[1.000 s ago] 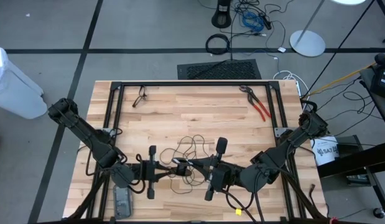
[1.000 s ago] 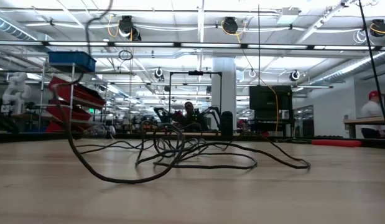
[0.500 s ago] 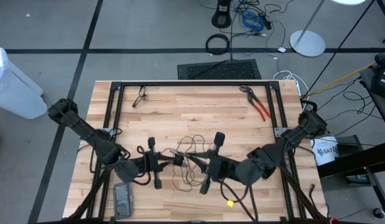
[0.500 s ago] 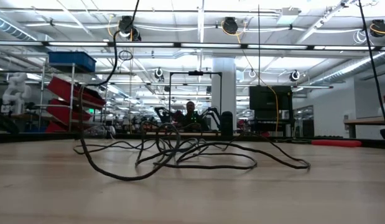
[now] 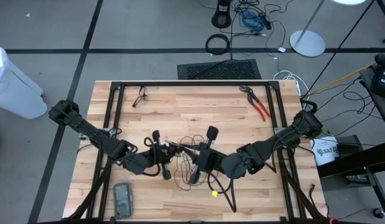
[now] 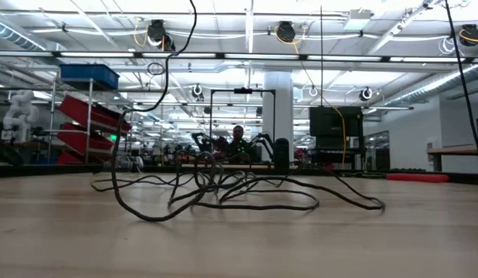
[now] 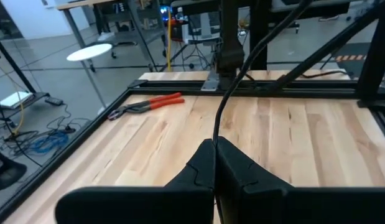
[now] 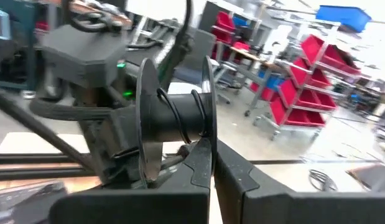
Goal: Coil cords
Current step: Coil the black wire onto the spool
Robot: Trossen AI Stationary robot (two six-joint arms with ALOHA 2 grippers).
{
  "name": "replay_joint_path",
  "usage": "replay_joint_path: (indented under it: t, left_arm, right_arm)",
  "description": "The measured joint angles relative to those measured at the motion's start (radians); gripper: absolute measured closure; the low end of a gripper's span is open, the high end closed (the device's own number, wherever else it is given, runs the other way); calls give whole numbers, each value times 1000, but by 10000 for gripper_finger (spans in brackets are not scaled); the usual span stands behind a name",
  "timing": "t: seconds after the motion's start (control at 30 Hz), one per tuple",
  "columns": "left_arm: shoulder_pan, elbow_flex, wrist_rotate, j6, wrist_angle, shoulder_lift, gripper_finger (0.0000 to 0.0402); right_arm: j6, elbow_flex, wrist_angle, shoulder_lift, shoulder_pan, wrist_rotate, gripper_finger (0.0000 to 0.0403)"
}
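**Both tools pinched shut over a loose cord tangle at mid-desk**

Left: the left tool [image 5: 169, 154], jaws closed, grips a strand of the thin black cord [image 5: 187, 144], which rises from between its fingertips [image 7: 208, 163] in the left wrist view. Centre: the rest of the cord lies in slack, overlapping loops on the pale wooden desk [image 5: 198, 109], one strand climbing out of the low view. Right: the right tool [image 5: 187, 149], jaws closed, grips the rim of a black spool, around which a turn of cord seems wound. Judged advice: keep light tension, lay each turn beside the last, and lift clear of the loops to avoid snagging.
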Motion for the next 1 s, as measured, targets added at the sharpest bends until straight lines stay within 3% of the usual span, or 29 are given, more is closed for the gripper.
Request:
replay_joint_path:
  t: [0.17, 0.57, 0.73, 1.0]
  left_arm:
    - [21, 0, -5, -18, 1, 23, 399]
    - [86, -1, -11, -13, 50, 78, 400]
    - [91, -1, -3, -5, 92, 78, 400]
    - [91, -1, 102, 9, 151, 78, 400]
  right_arm:
    - [-26, 0, 27, 0, 0, 113, 403]
    - [-18, 0, 25, 0, -1, 113, 403]
    - [-25, 0, 18, 9, -10, 166, 403]
    - [-38, 0, 9, 30, -33, 216, 403]
